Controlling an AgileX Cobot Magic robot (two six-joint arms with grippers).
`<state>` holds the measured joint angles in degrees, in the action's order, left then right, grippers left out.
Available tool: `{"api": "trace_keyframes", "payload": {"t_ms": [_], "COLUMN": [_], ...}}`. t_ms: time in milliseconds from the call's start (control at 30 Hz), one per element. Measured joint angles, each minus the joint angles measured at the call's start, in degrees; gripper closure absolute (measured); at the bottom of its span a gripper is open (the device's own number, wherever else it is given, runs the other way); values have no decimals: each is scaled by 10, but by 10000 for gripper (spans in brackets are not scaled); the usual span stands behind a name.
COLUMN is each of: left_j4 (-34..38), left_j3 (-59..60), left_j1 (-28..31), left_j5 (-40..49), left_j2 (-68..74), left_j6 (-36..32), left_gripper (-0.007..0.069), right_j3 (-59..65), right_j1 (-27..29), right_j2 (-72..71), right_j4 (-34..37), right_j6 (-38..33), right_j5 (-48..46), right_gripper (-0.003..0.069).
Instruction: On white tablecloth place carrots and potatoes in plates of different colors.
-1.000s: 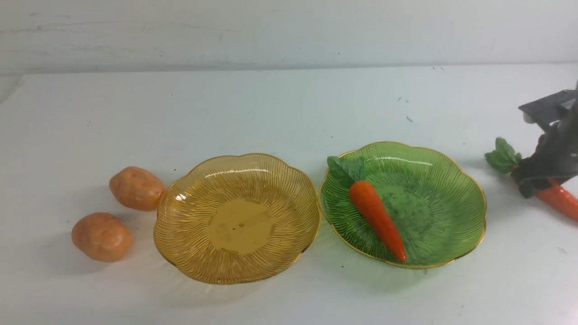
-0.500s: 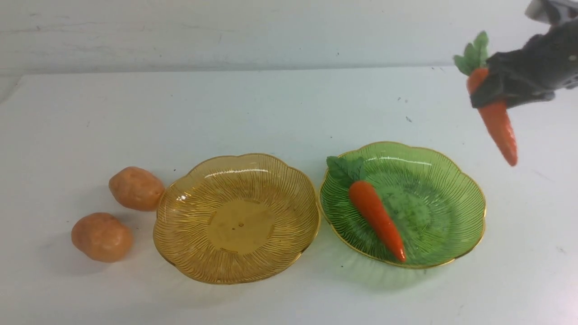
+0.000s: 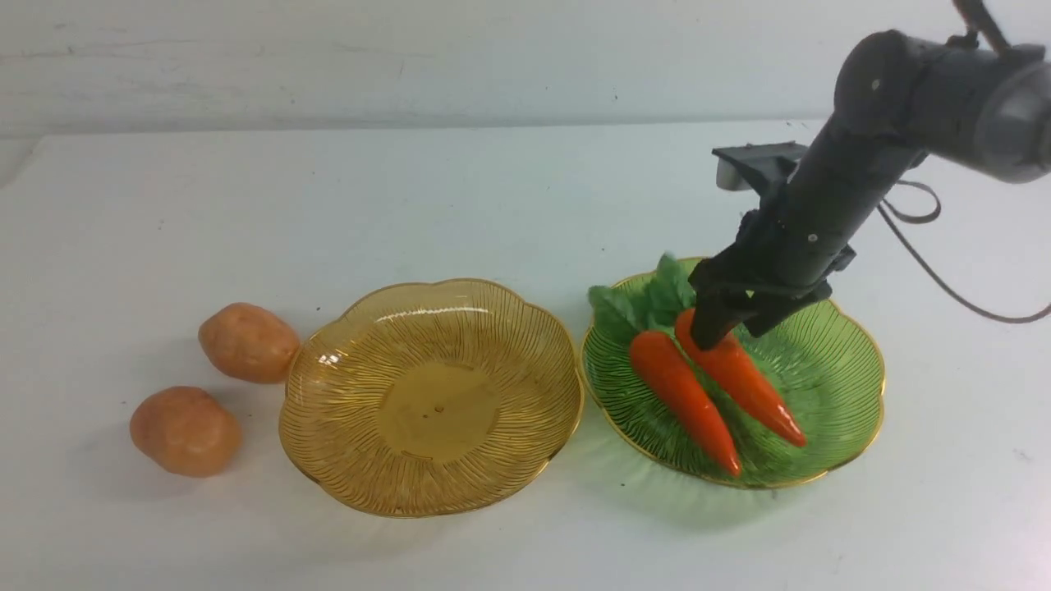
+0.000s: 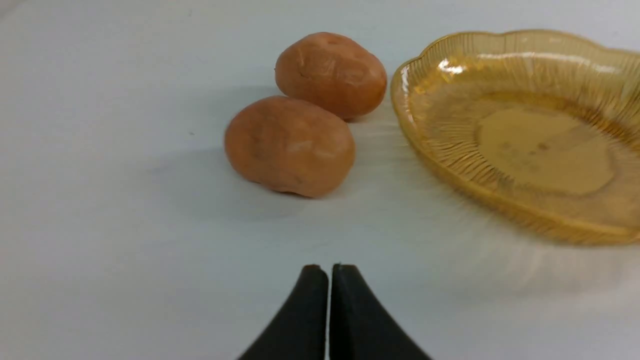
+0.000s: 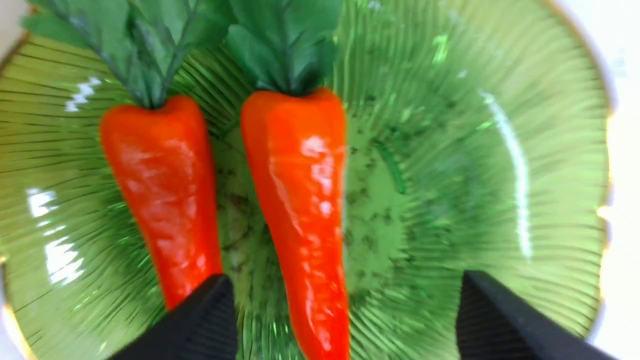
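In the front view, 2 carrots (image 3: 681, 402) are seen side by side in the green plate (image 3: 869, 365), sorted by kind, under the right gripper (image 3: 727, 326). In the left wrist view, the left gripper (image 4: 329, 274) is pressed together, with 2 potatoes (image 4: 290, 145) lying ahead on the white tablecloth (image 4: 100, 225). In the right wrist view, 1 carrot is flanked, untouched, by spread fingers (image 5: 200, 320).

Left carrot (image 3: 681, 398) and right carrot (image 3: 751, 386) lie side by side in green plate (image 3: 829, 369), tips toward robot, leaves at far-left rim. Amber plate (image 3: 431, 410) sits just left. Far potato (image 3: 248, 342) is beside its rim, near potato (image 3: 185, 431) further off, both on tablecloth (image 3: 493, 189).
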<state>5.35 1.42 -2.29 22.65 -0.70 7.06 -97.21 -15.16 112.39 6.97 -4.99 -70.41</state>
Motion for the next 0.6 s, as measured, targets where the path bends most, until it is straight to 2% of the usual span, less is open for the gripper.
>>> {"api": "trace_keyframes", "payload": {"t_ms": [67, 167, 200, 233, 300, 400, 500, 600], "left_j4": [88, 262, 306, 330, 387, 416, 418, 411], "left_j3": [1, 1, 1, 2, 2, 1, -66, -199], "left_j1": [0, 0, 0, 0, 0, 0, 0, 0], "left_j5": [-10, -16, -21, -24, -41, -84, -109, -85], "left_j2": [0, 0, 0, 0, 0, 0, 6, 111], "left_j6": [63, 175, 190, 199, 209, 178, 76, -49], "left_gripper": [627, 627, 627, 627, 627, 627, 627, 627], "right_j3": [24, 98, 135, 170, 241, 344, 429, 470], "right_j1": [0, 0, 0, 0, 0, 0, 0, 0], "right_j2": [-62, -198, -248, -290, -364, -468, -561, -610], "right_j4": [-1, -1, -1, -1, -1, -1, -1, -1], "right_j6": [3, 4, 4, 5, 5, 5, 5, 2], "right_j5": [0, -1, -2, -4, -2, 51, 111, 120], "right_gripper": [274, 508, 587, 634, 662, 672, 674, 674]}}
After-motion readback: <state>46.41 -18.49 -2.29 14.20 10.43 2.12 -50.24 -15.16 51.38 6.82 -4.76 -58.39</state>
